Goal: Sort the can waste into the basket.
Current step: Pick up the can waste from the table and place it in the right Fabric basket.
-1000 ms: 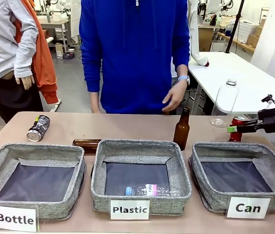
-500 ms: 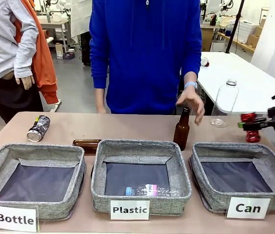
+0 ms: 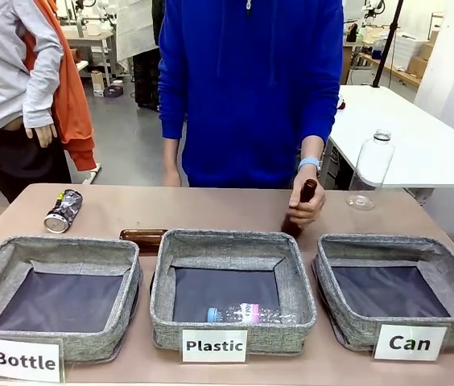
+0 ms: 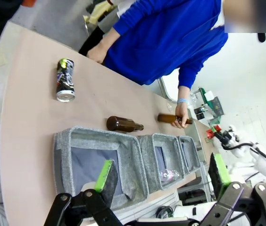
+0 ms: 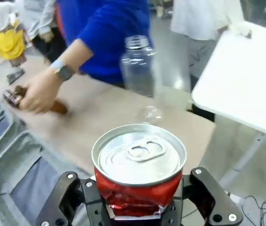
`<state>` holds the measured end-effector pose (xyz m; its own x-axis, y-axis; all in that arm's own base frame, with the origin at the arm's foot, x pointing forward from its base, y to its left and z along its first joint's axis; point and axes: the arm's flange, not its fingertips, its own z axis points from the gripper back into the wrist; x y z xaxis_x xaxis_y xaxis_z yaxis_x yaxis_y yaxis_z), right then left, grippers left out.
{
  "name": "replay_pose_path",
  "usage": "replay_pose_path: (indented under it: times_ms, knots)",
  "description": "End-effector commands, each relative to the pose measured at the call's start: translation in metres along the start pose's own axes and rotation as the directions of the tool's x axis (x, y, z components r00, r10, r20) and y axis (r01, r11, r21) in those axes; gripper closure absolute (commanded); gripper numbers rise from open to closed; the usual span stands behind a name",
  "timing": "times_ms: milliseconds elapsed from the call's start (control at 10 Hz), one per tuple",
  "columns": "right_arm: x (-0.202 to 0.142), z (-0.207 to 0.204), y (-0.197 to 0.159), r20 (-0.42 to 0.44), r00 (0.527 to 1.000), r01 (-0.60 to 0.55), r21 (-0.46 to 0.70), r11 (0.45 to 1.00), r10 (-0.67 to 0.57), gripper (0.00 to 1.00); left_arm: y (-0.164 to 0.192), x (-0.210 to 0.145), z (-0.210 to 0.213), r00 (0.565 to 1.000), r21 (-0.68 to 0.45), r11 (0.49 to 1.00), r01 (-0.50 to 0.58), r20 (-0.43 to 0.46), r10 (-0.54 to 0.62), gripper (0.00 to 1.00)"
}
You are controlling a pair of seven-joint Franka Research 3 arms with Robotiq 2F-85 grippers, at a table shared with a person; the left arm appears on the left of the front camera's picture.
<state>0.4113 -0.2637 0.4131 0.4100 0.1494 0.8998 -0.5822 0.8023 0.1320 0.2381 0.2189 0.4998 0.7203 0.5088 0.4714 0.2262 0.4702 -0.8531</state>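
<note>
The right claw (image 5: 137, 197) is clamped on the red can (image 5: 140, 160) near the table's (image 3: 211, 209) right end. The Can basket (image 3: 372, 245), near right, holds nothing. The dark can (image 3: 63, 211) lies far left. The left claw (image 4: 162, 172) hangs apart. Neither can is sorted yet.

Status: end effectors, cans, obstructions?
Left end effector open. Right end effector shut on red can. Dark can on table; basket empty. Person's hand grips brown bottle.

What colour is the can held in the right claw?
The can is red with a silver top end; the right wrist view shows it best.
</note>
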Motion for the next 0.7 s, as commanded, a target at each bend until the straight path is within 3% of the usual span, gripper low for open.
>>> replay_pose_path:
  times_ms: [0, 100, 300, 600]
  knots:
    - [0.006, -0.011, 0.090, -0.161, 0.984, -0.048, 0.149, 0.988, 0.072, 1.00, 0.000, 0.002, -0.001, 1.000, -0.014, 1.000, 0.019, 0.011, -0.019, 0.00]
    - [0.009, -0.016, 0.125, -0.228, 0.966, -0.074, 0.221, 0.973, 0.125, 1.00, 0.000, 0.002, -0.001, 1.000, -0.014, 1.000, 0.019, 0.011, -0.019, 0.00]
    - [0.024, -0.033, 0.185, -0.270, 0.918, -0.203, 0.312, 0.928, 0.291, 1.00, 0.000, 0.002, -0.001, 1.000, -0.014, 1.000, 0.019, 0.011, -0.019, 0.00]
    - [0.049, -0.079, 0.236, -0.452, 0.758, -0.297, 0.403, 0.866, 0.470, 1.00, 0.000, 0.002, -0.001, 1.000, -0.014, 1.000, 0.019, 0.011, -0.019, 0.00]
